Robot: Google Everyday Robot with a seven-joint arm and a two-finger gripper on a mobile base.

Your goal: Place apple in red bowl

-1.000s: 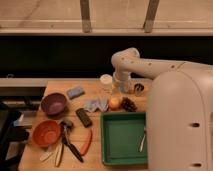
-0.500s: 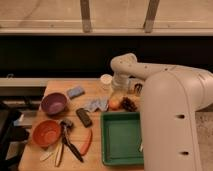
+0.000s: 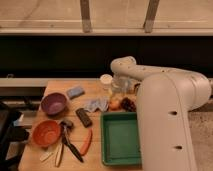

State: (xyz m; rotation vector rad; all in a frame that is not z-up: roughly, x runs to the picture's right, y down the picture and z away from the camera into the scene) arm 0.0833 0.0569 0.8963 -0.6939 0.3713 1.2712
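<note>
We hover pincer (image 3: 120,93) just above apple (image 3: 115,105); its state we cannot tell. Apple not lifted; red bowl (image 3: 46,133) near left, empty.

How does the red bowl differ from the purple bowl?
The red bowl is orange-red; the purple bowl is purple. The red bowl sits near the left edge of the table; the purple bowl sits behind it, near the blue sponge. Both are round, shallow and upright. The claw hangs above the apple, away from both bowls.
</note>
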